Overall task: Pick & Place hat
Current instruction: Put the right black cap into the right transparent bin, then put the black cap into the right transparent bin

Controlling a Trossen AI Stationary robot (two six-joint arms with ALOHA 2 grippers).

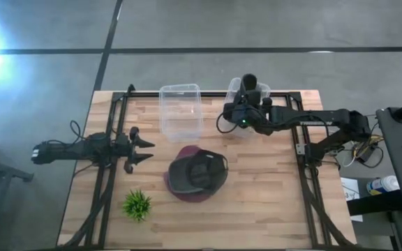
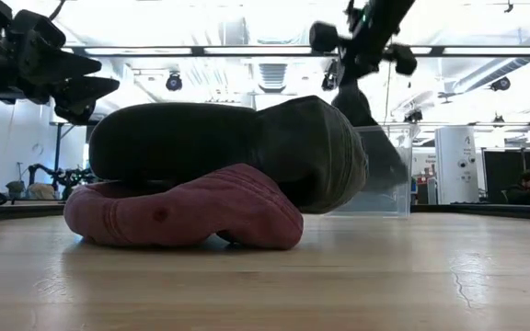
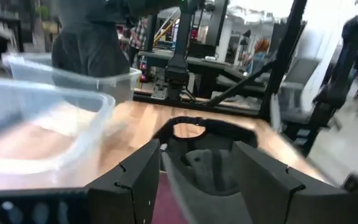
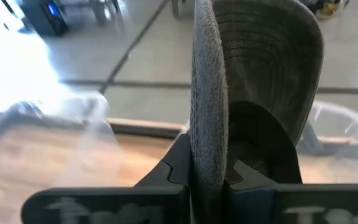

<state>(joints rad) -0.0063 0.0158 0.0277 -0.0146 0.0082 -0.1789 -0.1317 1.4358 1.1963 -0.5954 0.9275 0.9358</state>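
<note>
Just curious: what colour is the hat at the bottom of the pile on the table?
Dark red, maroon hat, under a dark grey cap. Low view shows it best.

I see a dark grey cap [image 1: 195, 172] lying on a maroon cap [image 1: 187, 189], both plain. My right arm's black jaws pinch a grey ribbed-weave cap [image 4: 219, 93]. Two bins [image 1: 181, 110] are clear plastic. The plant [image 1: 137, 205] is green, the desk [image 1: 257, 202] pale striped wood.
</note>
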